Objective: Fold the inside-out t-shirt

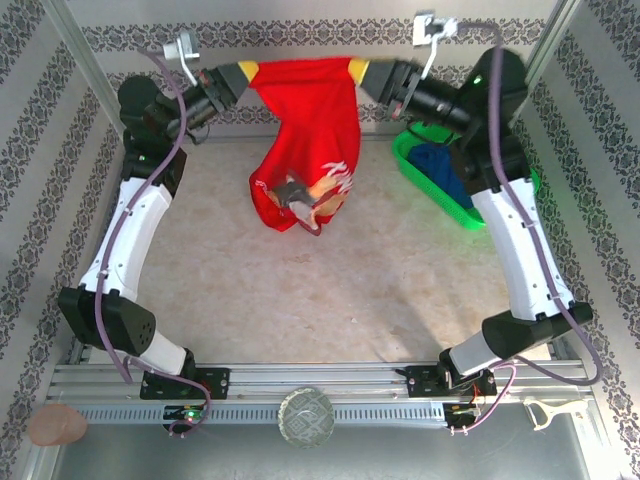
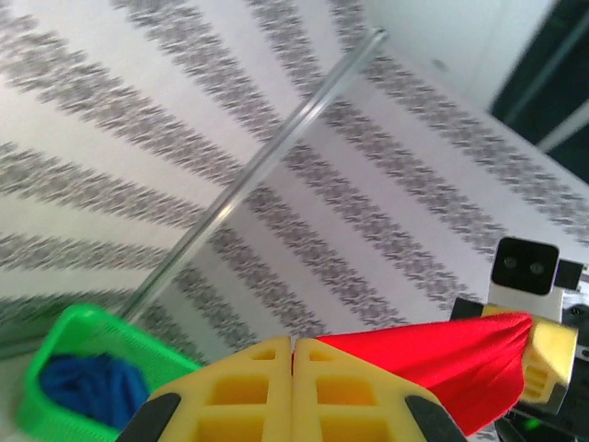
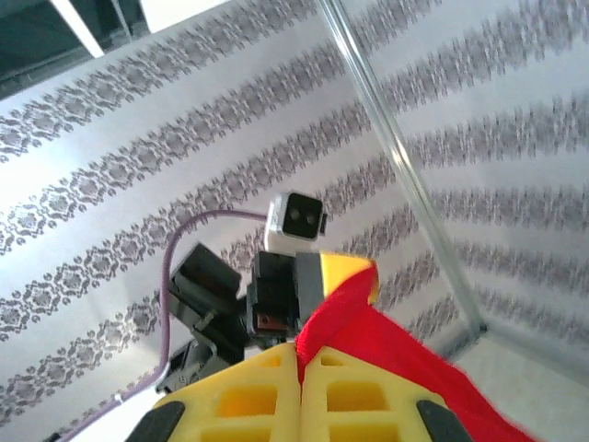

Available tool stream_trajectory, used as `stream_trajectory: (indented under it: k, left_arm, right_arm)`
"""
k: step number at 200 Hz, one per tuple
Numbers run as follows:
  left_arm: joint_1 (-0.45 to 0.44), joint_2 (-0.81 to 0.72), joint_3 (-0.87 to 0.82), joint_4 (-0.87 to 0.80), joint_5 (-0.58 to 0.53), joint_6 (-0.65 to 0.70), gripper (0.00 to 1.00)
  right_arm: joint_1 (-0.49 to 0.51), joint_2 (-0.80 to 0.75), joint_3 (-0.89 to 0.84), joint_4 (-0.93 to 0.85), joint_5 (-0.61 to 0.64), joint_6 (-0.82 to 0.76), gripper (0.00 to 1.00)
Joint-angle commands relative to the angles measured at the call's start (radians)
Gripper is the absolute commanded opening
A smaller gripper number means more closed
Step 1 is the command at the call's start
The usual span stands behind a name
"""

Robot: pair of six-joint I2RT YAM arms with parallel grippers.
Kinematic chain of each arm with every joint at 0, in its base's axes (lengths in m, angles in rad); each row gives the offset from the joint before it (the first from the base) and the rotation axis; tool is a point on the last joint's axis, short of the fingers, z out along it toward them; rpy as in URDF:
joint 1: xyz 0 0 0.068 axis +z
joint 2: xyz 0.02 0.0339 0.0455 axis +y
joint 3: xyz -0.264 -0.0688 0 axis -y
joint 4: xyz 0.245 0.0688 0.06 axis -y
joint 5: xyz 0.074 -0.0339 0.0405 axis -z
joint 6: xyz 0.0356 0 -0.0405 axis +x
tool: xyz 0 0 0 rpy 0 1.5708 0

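Note:
The inside-out t-shirt [image 1: 305,120], bright red with an orange, grey and white print [image 1: 340,178], is held up in the air at the back of the table. Its top edge is stretched taut between both grippers, and its lower part hangs bunched down to the tabletop. My left gripper [image 1: 250,73] is shut on the shirt's left end. My right gripper [image 1: 362,72] is shut on its right end. In the left wrist view my yellow fingertips [image 2: 293,345] pinch the red cloth [image 2: 433,364], which runs across to the other gripper. In the right wrist view my gripper [image 3: 298,343] clamps the cloth [image 3: 405,373] too.
A green basket [image 1: 470,205] holding a dark blue garment [image 1: 435,160] stands at the back right under the right arm; the basket [image 2: 55,368] also shows in the left wrist view. Patterned walls close in the table on three sides. A round glass object [image 1: 305,416] lies on the near rail.

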Motion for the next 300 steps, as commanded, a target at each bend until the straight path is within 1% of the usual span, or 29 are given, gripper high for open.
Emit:
stream_trajectory:
  k: [1,12,23,44,53,60,70,87,99,109,118,120,125,126,129,133,138,143,153,165,178,189,200,212,223,232,251,272,300]
  left_arm:
    - [0.022,0.092,0.053,-0.017,-0.096,-0.05,0.0]
    - [0.019,0.123,0.056,-0.025,-0.105,-0.052,0.0]
    - [0.019,0.156,0.051,-0.033,-0.105,-0.046,0.0]
    - [0.019,0.228,0.041,-0.088,-0.103,-0.006,0.0]
    - [0.023,0.255,0.035,-0.119,-0.108,0.025,0.0]
    - [0.026,0.28,0.033,-0.142,-0.111,0.051,0.07]
    - [0.037,0.31,0.032,-0.176,-0.115,0.084,0.2]
    - [0.069,0.326,-0.001,-0.194,-0.13,0.126,0.39]
    - [0.092,0.31,-0.05,-0.181,-0.149,0.143,0.52]
    - [0.11,0.285,-0.091,-0.183,-0.162,0.156,0.58]
    - [0.117,0.261,-0.125,-0.191,-0.161,0.172,0.62]
    - [0.119,0.252,-0.131,-0.195,-0.161,0.177,0.63]
    - [0.121,0.234,-0.149,-0.211,-0.16,0.196,0.66]
    - [0.121,0.229,-0.151,-0.216,-0.16,0.2,0.66]
    - [0.121,0.219,-0.162,-0.23,-0.16,0.212,0.67]
    - [0.121,0.2,-0.177,-0.25,-0.162,0.23,0.68]
    - [0.121,0.181,-0.205,-0.269,-0.164,0.247,0.71]
    - [0.119,0.155,-0.234,-0.279,-0.161,0.259,0.73]
    - [0.11,0.099,-0.293,-0.305,-0.167,0.284,0.75]
    - [0.087,0.028,-0.37,-0.356,-0.193,0.315,0.76]
    - [0.034,-0.038,-0.437,-0.428,-0.231,0.354,0.77]
    - [-0.038,-0.077,-0.474,-0.51,-0.284,0.398,0.77]
    - [-0.135,-0.11,-0.507,-0.581,-0.367,0.433,0.77]
    - [-0.256,-0.125,-0.542,-0.624,-0.465,0.446,0.77]
    - [-0.363,-0.121,-0.576,-0.63,-0.542,0.43,0.77]
    - [-0.431,-0.103,-0.601,-0.624,-0.594,0.409,0.77]
    - [-0.542,-0.029,-0.628,-0.595,-0.64,0.366,0.78]
    - [-0.591,0.071,-0.621,-0.582,-0.648,0.353,0.78]
    - [-0.595,0.171,-0.593,-0.63,-0.699,0.386,0.77]
  right_arm:
    - [-0.006,0.011,0.227,-0.108,0.094,-0.089,0.0]
    - [0.011,0.039,0.27,-0.14,0.116,-0.11,0.0]
    - [0.035,0.056,0.267,-0.153,0.14,-0.125,0.0]
    - [0.112,0.084,0.19,-0.18,0.237,-0.206,0.0]
    - [0.143,0.108,0.147,-0.183,0.304,-0.243,0.0]
    - [0.161,0.13,0.11,-0.17,0.351,-0.26,0.0]
    - [0.179,0.178,0.074,-0.15,0.405,-0.272,0.0]
    - [0.189,0.313,0.108,-0.151,0.449,-0.256,0.0]
    - [0.195,0.424,0.176,-0.169,0.474,-0.24,0.0]
    - [0.194,0.53,0.279,-0.209,0.455,-0.231,0.0]
    - [0.194,0.64,0.427,-0.285,0.417,-0.237,0.0]
    - [0.194,0.669,0.471,-0.319,0.412,-0.239,0.07]
    - [0.192,0.742,0.595,-0.403,0.398,-0.242,0.31]
    - [0.191,0.75,0.621,-0.419,0.396,-0.242,0.33]
    - [0.188,0.79,0.696,-0.47,0.386,-0.242,0.5]
    - [0.182,0.858,0.822,-0.532,0.37,-0.238,0.62]
    - [0.17,0.913,0.917,-0.595,0.343,-0.229,0.7]
    - [0.159,0.953,0.978,-0.646,0.316,-0.221,0.74]
    - [0.142,0.971,0.998,-0.735,0.295,-0.231,0.81]
    - [0.138,0.923,0.919,-0.831,0.31,-0.311,0.81]
    - [0.154,0.798,0.684,-0.842,0.403,-0.414,0.8]
    - [0.162,0.649,0.355,-0.71,0.454,-0.46,0.8]
    - [0.148,0.486,0.041,-0.5,0.491,-0.439,0.81]
    - [0.105,0.385,-0.176,-0.375,0.482,-0.391,0.82]
    - [0.059,0.348,-0.296,-0.342,0.46,-0.365,0.82]
    - [0.029,0.33,-0.389,-0.313,0.44,-0.351,0.82]
    - [-0.002,0.313,-0.539,-0.271,0.422,-0.347,0.81]
    - [-0.009,0.322,-0.654,-0.246,0.44,-0.336,0.79]
    - [-0.012,0.355,-0.763,-0.17,0.413,-0.269,0.72]
